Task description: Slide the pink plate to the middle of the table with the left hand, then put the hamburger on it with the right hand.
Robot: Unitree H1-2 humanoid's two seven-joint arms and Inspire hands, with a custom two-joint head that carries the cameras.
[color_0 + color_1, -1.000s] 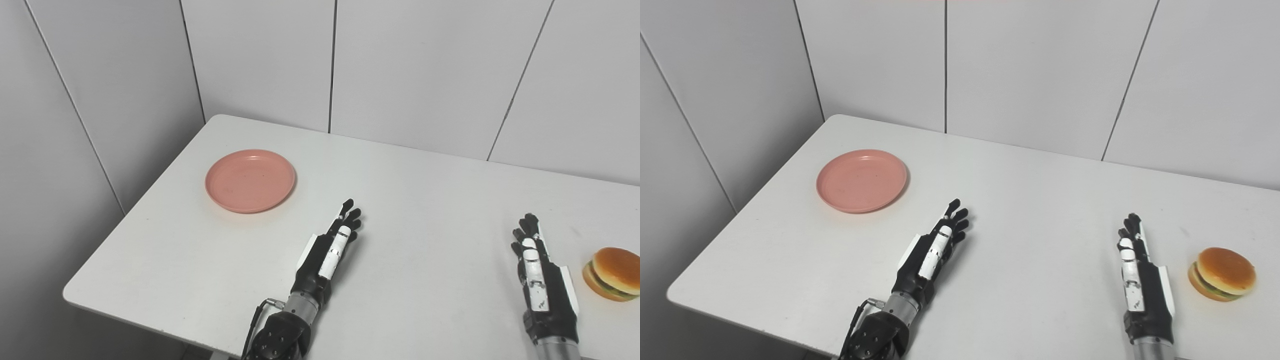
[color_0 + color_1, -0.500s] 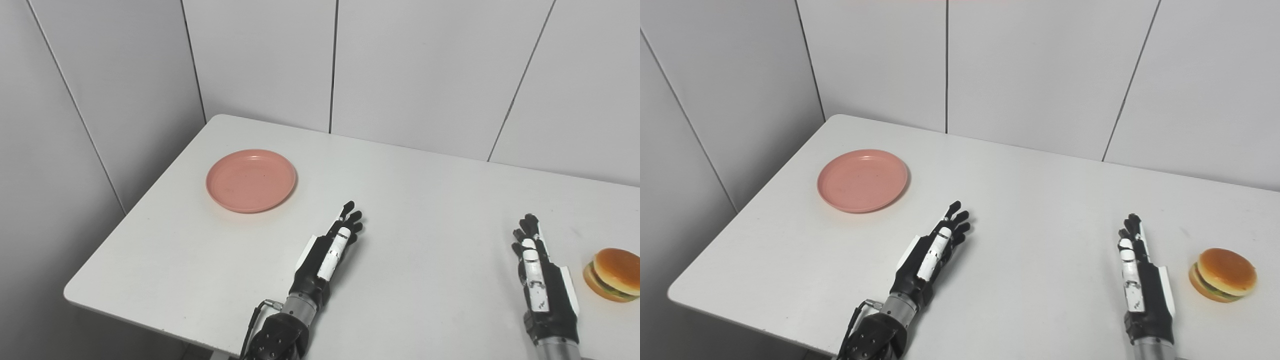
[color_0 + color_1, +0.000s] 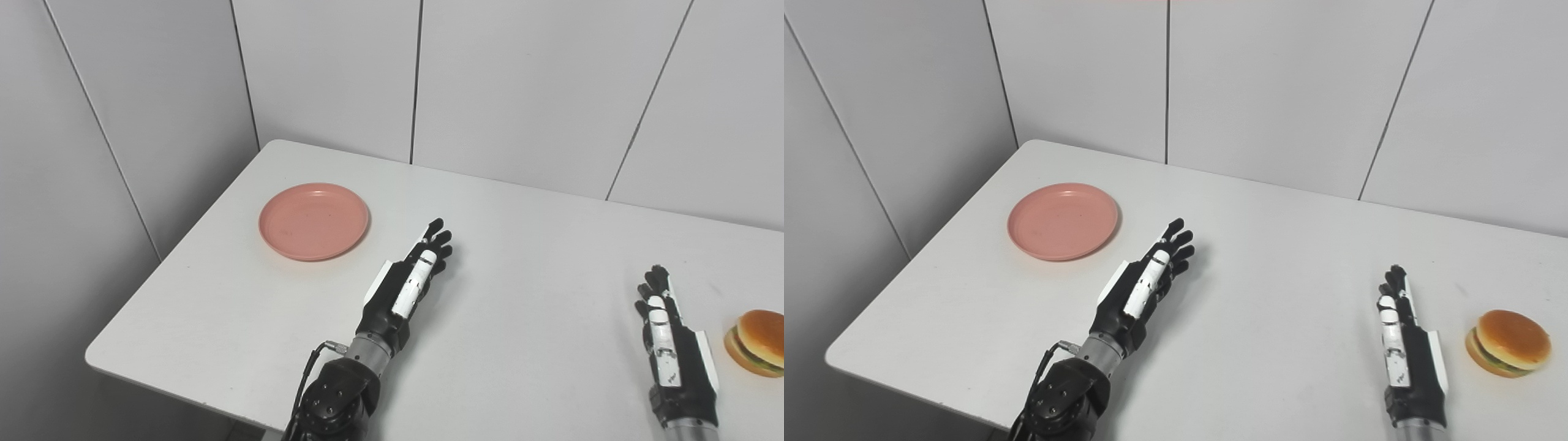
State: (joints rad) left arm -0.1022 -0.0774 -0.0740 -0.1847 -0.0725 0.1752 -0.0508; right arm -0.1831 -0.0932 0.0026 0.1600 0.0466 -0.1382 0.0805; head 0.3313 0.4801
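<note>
Judging plate (image 3: pixel 313 220) light, stiff, slippery: hook its rim. Left hand (image 3: pixel 407 285) and right hand (image 3: pixel 667 343) empty, fingers straight.

A white rectangular worktop (image 3: pixel 539 257) with rounded corners stands in a corner of pale grey panelled walls (image 3: pixel 520 86) with dark vertical seams.

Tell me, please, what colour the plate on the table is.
The plate is plain salmon pink, clearest in the right eye view.

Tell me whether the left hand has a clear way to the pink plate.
Probably yes: the left hand is open, and only bare table lies between it and the pink plate.
</note>
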